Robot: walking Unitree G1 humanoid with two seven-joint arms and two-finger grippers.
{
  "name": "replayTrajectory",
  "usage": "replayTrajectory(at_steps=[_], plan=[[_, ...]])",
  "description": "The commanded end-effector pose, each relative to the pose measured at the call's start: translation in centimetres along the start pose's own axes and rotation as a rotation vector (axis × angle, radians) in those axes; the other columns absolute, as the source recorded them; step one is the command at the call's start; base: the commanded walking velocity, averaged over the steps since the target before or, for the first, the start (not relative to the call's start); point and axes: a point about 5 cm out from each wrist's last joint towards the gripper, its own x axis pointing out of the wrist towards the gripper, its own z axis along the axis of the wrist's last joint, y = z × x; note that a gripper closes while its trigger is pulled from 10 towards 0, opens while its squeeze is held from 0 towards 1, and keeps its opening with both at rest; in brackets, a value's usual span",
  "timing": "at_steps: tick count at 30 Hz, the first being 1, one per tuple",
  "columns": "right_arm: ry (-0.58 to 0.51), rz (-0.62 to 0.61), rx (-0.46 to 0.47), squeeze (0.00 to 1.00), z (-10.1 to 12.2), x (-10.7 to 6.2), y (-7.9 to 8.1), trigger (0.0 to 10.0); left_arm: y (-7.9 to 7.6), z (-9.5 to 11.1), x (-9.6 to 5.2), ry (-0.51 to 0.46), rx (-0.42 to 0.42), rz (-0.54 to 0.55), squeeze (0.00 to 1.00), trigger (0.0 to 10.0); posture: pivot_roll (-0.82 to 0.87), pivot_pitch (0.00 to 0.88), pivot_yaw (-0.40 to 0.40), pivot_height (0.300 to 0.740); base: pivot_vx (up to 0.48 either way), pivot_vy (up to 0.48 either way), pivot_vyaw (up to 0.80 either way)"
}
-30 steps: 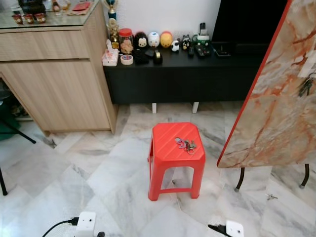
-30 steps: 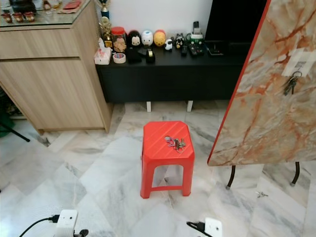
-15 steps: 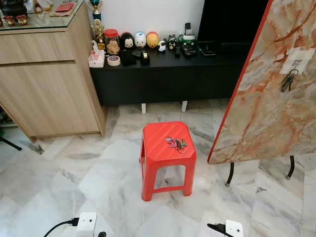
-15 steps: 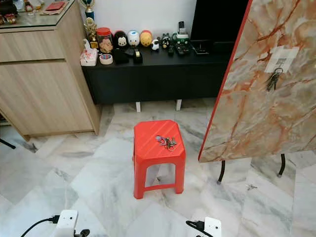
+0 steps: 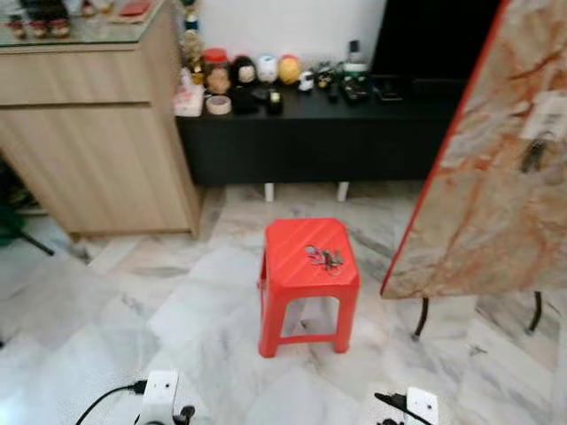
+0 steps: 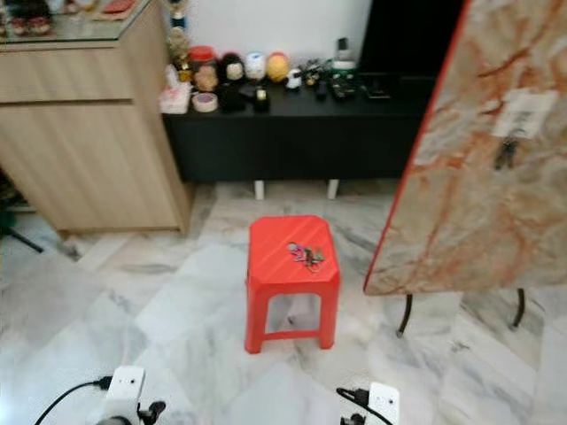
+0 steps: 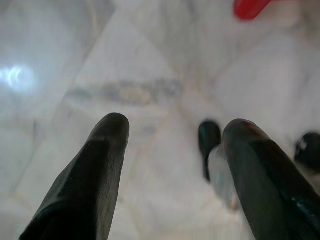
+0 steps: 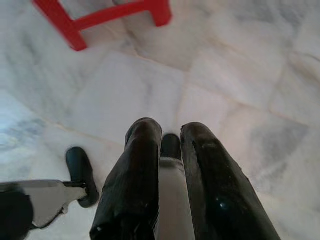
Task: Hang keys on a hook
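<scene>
- Left eye view looks down on a red stool (image 5: 308,266) that stands on the pale marble floor (image 5: 106,310), in front of both tools.
- On the stool's top lies a small bunch of keys (image 5: 325,258), nearer the right tool's side.
- To the right of the stool a big marble board (image 5: 496,195) with a red edge leans up on thin black legs.
- High on that board is a white patch with a hook (image 6: 523,113), and another bunch of keys (image 6: 506,152) hangs there. It is blurry.
- Behind the stool stands a long black cabinet (image 5: 319,133). Small toys and jars (image 5: 257,73) sit in a row on top of it.
- A wooden cupboard (image 5: 89,133) stands to the left of the black cabinet.
- Left wrist view shows the left tool (image 7: 172,165) hanging low over the floor. Its two black fingers (image 7: 95,175) are spread wide and nothing is between them.
- A red bit of the stool shows far past the fingertips of the left tool.
- Right wrist view shows the right tool (image 8: 170,150) also low over the floor. Its two black fingers (image 8: 135,175) are close together with a thin gap, and they pinch nothing.
- The red legs of the stool stand well ahead of the right tool.
- The keys on the stool are well apart from both tools.
</scene>
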Motion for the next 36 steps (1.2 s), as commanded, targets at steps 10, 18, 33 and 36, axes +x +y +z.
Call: replayTrajectory(at_steps=[10,18,33,36], plan=[[0.021,-0.004,-0.026,0.0,-0.77,-0.17,-0.5,10.0,-0.23,-0.59,-0.08,0.029,0.025,-0.013,0.0,10.0,0.01,0.0,-0.03,0.74,0.181,0.0,0.08],[0.024,-0.01,0.008,0.0,-0.93,-0.2,-0.58,10.0,-0.31,-0.21,0.01,0.018,0.024,-0.011,0.0,10.0,0.01,0.0,-0.031,0.74,0.278,0.0,0.52],[0.014,0.026,0.042,1.0,-0.62,-0.11,-0.01,10.0,-0.66,-0.3,0.0,0.017,0.021,-0.013,0.0,10.0,0.01,0.0,-0.041,0.74,0.279,0.0,0.0],[0.012,0.026,0.037,1.0,-0.49,-0.08,0.06,10.0,-0.62,-0.31,0.0,0.019,0.015,-0.009,0.0,10.0,0.01,0.0,-0.04,0.74,0.277,0.0,0.0]])
